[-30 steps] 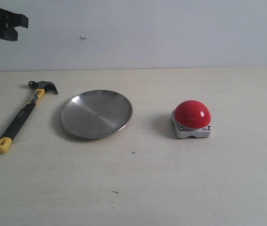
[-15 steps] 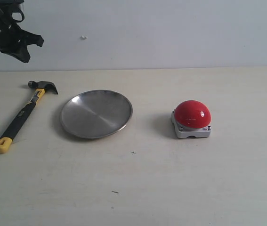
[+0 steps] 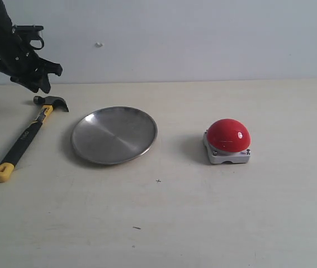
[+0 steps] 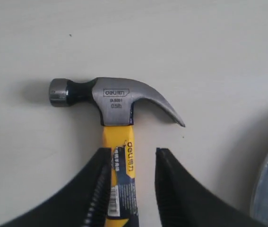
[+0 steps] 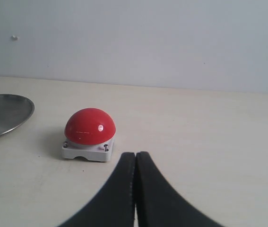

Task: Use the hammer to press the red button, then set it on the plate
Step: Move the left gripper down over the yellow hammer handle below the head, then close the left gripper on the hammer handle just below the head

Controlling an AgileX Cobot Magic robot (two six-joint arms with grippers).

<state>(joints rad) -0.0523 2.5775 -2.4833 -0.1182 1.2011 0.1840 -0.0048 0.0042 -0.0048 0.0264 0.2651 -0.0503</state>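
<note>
Hammer (image 3: 27,135) lies flat on table (image 3: 203,223), just left of plate (image 3: 114,135), head toward wall. Button (image 3: 228,135) well apart, on right. Left gripper (image 3: 38,84) hangs above hammer head.

Left wrist view: jaws parted, one finger each side of yellow neck of hammer (image 4: 117,101), not clamping.

Right wrist view: right gripper (image 5: 135,155) pressed closed, empty, near button (image 5: 90,126); plate (image 5: 1,113) beyond.

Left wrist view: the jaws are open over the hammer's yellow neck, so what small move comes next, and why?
Probably lower the left gripper straight down. Its jaws stand open either side of the yellow neck of the black-handled claw hammer, but the exterior view shows them above it.
</note>
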